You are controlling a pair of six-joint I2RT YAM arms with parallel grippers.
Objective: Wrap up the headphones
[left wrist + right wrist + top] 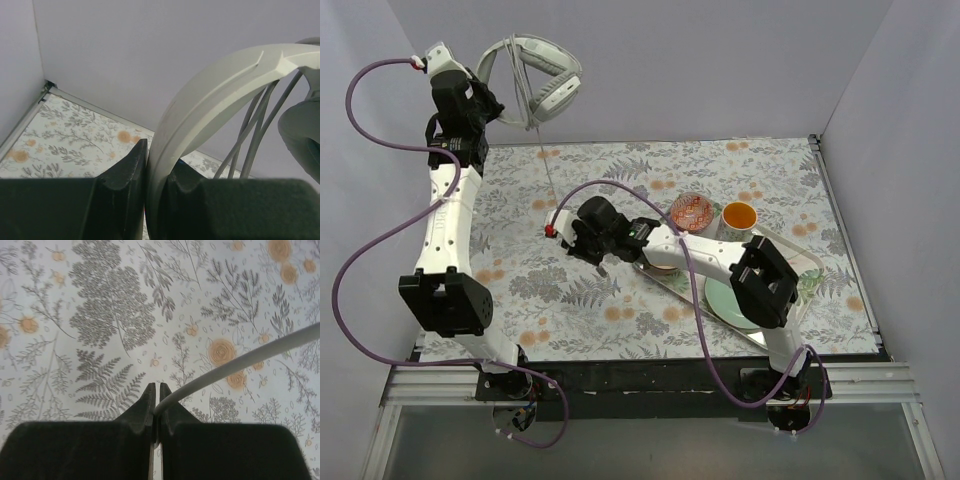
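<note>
The light grey-white headphones (535,75) hang high at the back left, in front of the wall. My left gripper (492,103) is shut on their wide headband (210,95), with several turns of grey cable (255,132) beside it. The thin cable (549,175) runs down from the earcups to my right gripper (582,243) over the middle of the table. My right gripper (156,392) is shut on the cable (240,361), which leads off to the upper right in the right wrist view.
A metal tray (810,262) at the right holds a green plate (730,300), an orange-filled white mug (739,216) and a patterned bowl (692,211). The floral tablecloth (620,290) covers the table, with walls at the back and both sides.
</note>
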